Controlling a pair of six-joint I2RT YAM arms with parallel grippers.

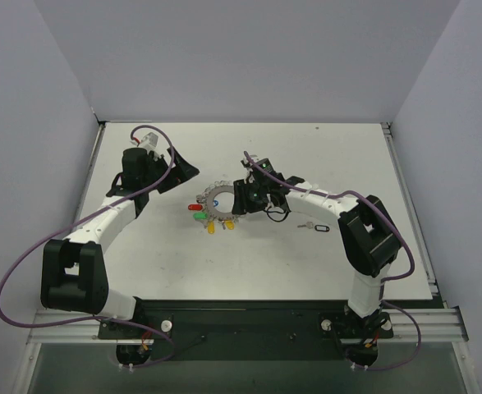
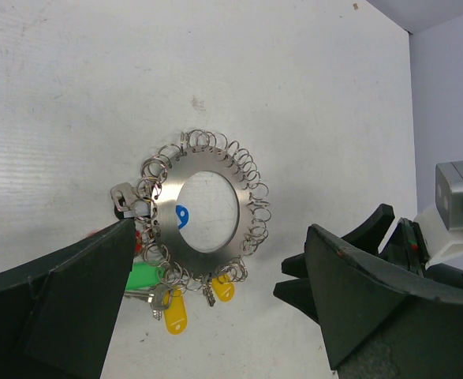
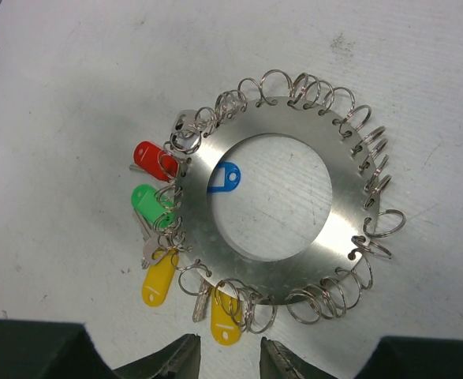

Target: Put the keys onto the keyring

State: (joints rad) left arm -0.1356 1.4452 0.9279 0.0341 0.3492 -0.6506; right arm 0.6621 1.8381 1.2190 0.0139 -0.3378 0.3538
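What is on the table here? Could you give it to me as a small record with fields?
surface: white table
keyring: flat silvery disc with a big hole, wire loops round its rim, lying flat
keys: red key, green key and two yellow keys bunched along one side; blue tag in the hole
left gripper: open wide, empty, ring seen between its fingers
right gripper: open a little, empty, tips by a yellow key

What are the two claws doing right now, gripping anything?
Left gripper: wide open, holding nothing.
Right gripper: open a little, empty, just beside the keyring.
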